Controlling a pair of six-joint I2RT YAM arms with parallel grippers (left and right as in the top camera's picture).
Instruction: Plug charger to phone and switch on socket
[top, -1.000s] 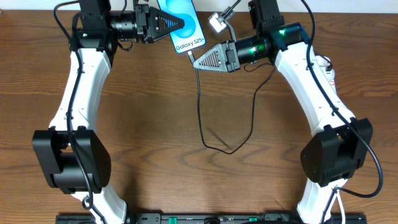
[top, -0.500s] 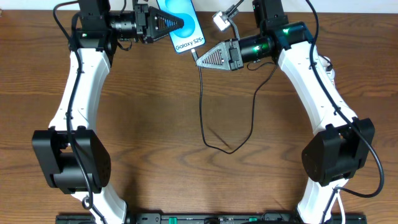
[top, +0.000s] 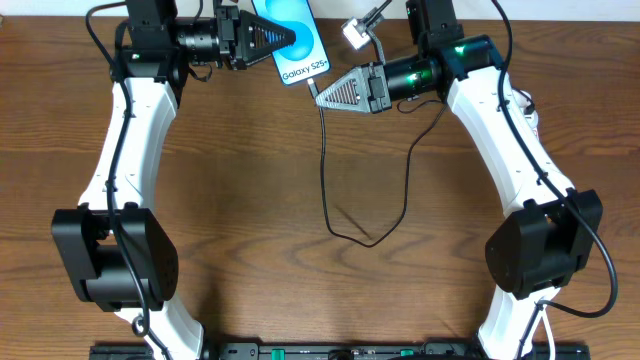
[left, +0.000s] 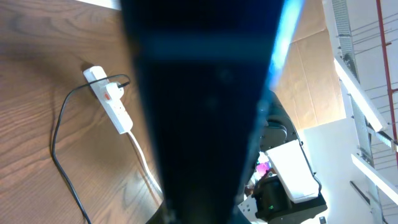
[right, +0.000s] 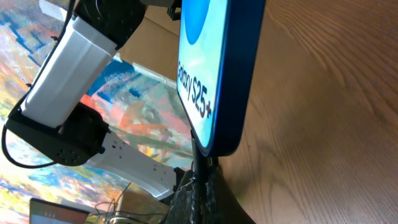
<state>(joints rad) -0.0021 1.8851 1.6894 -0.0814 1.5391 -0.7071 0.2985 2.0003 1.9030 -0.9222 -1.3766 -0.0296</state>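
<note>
The phone (top: 298, 38), with a blue screen and "Galaxy S25+" text, is held above the table's far edge. My left gripper (top: 287, 40) is shut on its left side. In the left wrist view the phone (left: 205, 93) is a dark slab that fills the middle. My right gripper (top: 319, 97) is shut on the charger (top: 323, 170) tip just below the phone's bottom edge. In the right wrist view the connector (right: 203, 159) meets the phone (right: 214, 68) at its lower end; whether it is seated I cannot tell. The white socket (left: 111, 102) lies flat on the table.
The black cable loops down to the table's middle (top: 370, 240) and back up toward the right arm. The socket (top: 523, 104) is mostly hidden under my right arm. Its thick white cord (left: 144, 163) trails off. A cardboard box (left: 311, 81) stands beyond the table.
My right gripper with the charger tip has shifted slightly right and up beside the phone's bottom edge, then held still. The left arm and the phone have not moved.
</note>
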